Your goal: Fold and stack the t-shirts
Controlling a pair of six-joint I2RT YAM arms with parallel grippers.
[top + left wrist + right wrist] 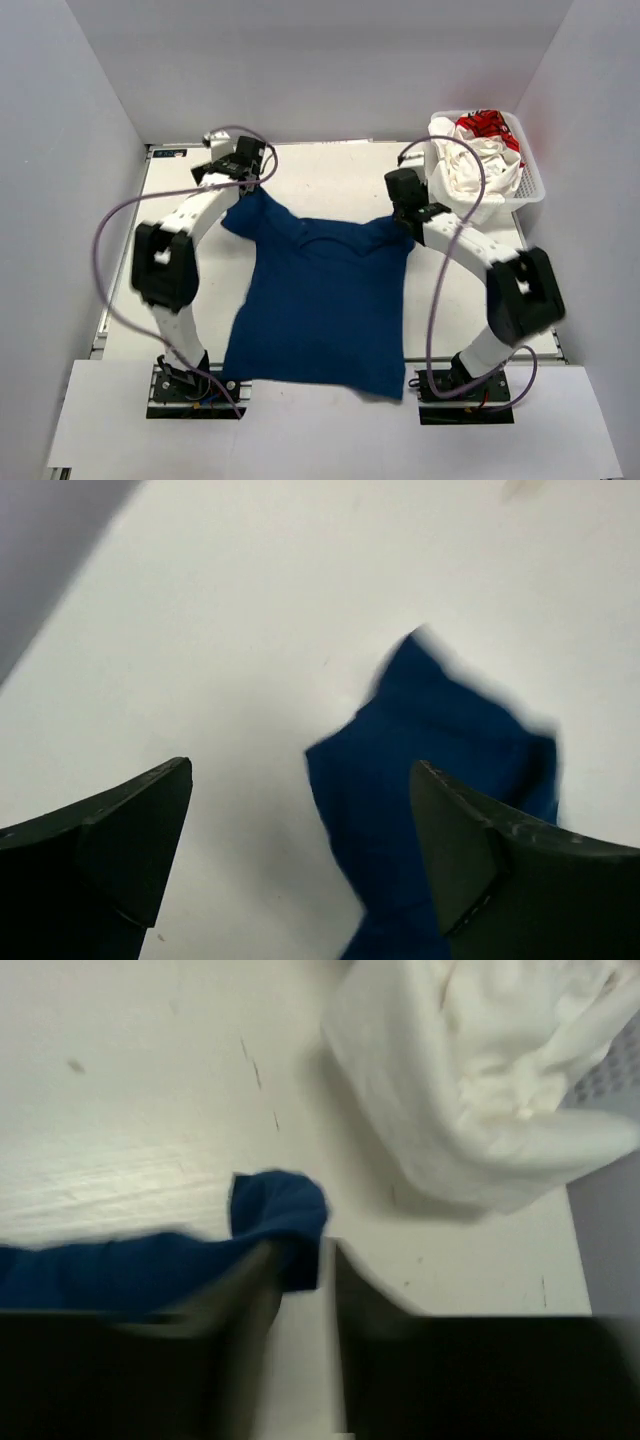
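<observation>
Blue t-shirt (320,300) spread flat mid-table (330,170), collar toward far side, hem near arm bases. White t-shirt (470,165) crumpled in white mesh basket (530,190) at far right corner, spilling over rim just beside right arm. Purple cables (110,220) loop off both arms. Left gripper (300,775): fingers wide apart, holding nothing, blue sleeve (430,740) on table beneath, blurred. Right gripper (302,1252): jaws almost together, sleeve tip (280,1210) bunched at fingertips; grip or mere contact, cannot tell. Red print (485,125) crumpled, unreadable
</observation>
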